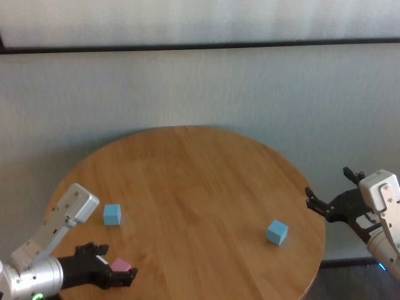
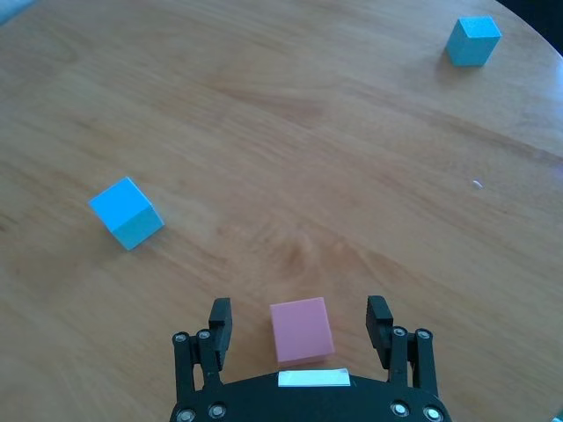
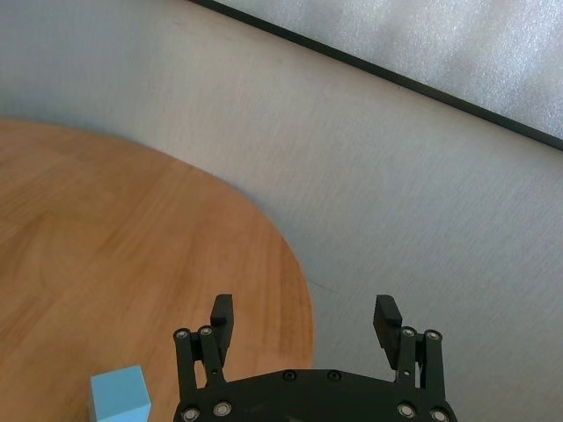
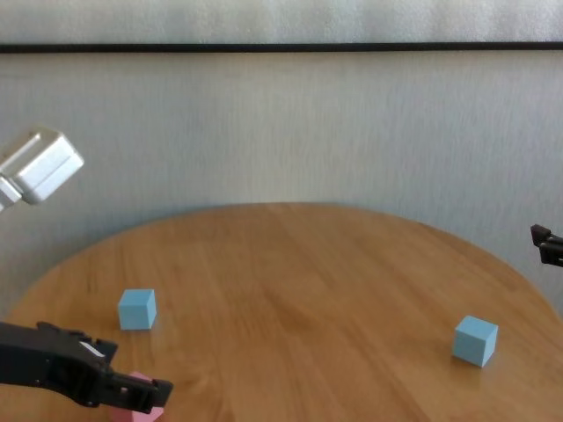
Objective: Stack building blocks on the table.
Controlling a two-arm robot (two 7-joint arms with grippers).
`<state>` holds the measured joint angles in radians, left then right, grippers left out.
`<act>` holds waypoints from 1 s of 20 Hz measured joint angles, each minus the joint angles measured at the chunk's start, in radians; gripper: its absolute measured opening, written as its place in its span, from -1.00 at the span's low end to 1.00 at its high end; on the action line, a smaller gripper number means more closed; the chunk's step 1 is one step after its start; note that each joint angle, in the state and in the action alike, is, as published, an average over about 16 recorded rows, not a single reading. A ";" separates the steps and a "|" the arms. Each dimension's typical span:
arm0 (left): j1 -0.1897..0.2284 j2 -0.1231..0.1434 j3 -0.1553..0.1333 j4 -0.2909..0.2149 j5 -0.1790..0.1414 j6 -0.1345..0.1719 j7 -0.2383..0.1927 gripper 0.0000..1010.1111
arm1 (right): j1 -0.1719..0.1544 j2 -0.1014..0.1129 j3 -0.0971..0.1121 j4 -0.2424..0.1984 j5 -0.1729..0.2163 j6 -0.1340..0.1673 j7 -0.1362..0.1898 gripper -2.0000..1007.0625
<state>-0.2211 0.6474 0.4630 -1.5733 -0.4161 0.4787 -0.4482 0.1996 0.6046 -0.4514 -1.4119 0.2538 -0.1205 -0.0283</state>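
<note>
The left gripper (image 2: 302, 327) straddles the pink cube (image 2: 301, 330), fingers apart, apparently ready to clamp it for stacking; 2 light blue cubes sit well apart on the tabletop (image 1: 200, 181). The right gripper (image 1: 331, 194) hangs spread off the edge.

Soft, even daylight, moderately bright. Faint sheen on the table (image 1: 200, 181) top, strongest toward the far side. Blocks cast weak short shadows; light source probably overhead or behind, hard to pin. Head and chest views slightly soft overall.
</note>
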 joint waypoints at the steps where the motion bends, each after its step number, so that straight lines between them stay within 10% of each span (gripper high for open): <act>1: -0.001 -0.002 0.002 0.001 0.003 0.003 0.002 0.99 | 0.000 0.000 0.000 0.000 0.000 0.000 0.000 1.00; 20: -0.009 -0.052 -0.008 0.043 0.048 0.039 0.029 0.99 | 0.000 0.000 0.000 0.000 0.000 0.000 0.000 1.00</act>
<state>-0.2304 0.5957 0.4553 -1.5305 -0.3679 0.5175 -0.4194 0.1996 0.6046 -0.4514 -1.4119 0.2538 -0.1205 -0.0283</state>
